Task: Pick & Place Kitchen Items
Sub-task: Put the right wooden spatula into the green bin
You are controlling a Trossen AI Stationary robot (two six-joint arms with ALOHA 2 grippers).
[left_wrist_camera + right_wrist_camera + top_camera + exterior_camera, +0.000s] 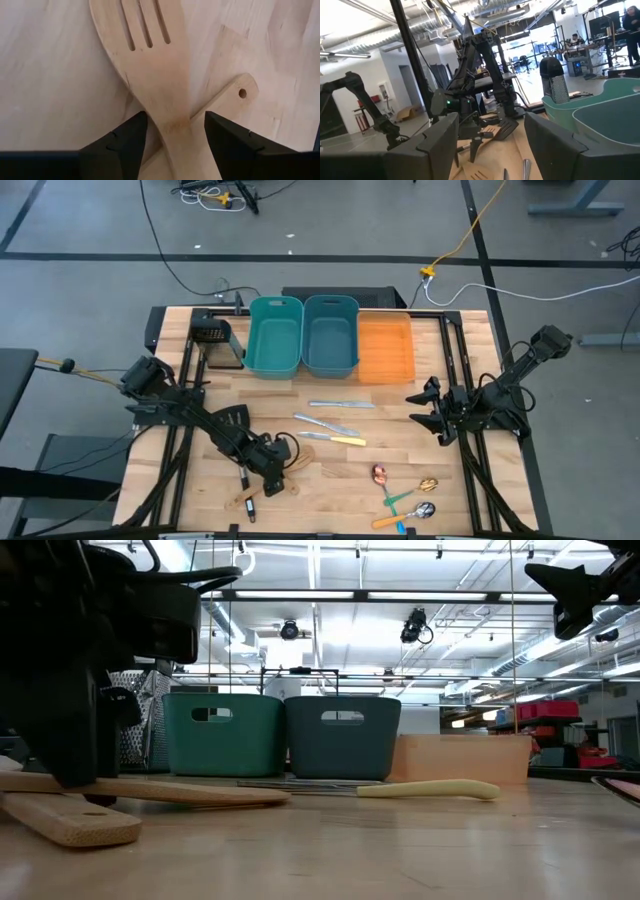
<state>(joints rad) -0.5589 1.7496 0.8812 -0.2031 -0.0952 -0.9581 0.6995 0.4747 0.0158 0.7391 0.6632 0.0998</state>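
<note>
Pale butcher-block worktop (pixel 330 465), steel-framed, set on a grey workshop floor; we list what stands on it.

Far edge: two teal plastic bins (pixel 275 335), one orange plastic bin (pixel 386 348), one black-topped metal box (pixel 210 332) grater.

Centre: three silver table knives (pixel 340 404), one yellow-handled, lying near one another.

Near right: small shiny spoons with coloured handles (pixel 405 498), clustered.

Near left: a black turner (pixel 236 420) and two light wooden slotted spatulas (pixel 155 75), crossed one over the other.

Left end effector (pixel 172 135): down at the worktop, fingers apart, straddling the neck of the upper spatula just where it overlies the lower handle; we judge nothing gripped yet.

Right end effector (pixel 425 408): waiting above the worktop's right side, fingers apart, empty.

Risk, as we judge it: closing here may catch both crossed handles at once, or pinch only the upper one off-centre so it pivots and swings; the flat wood could also slide out sideways.
</note>
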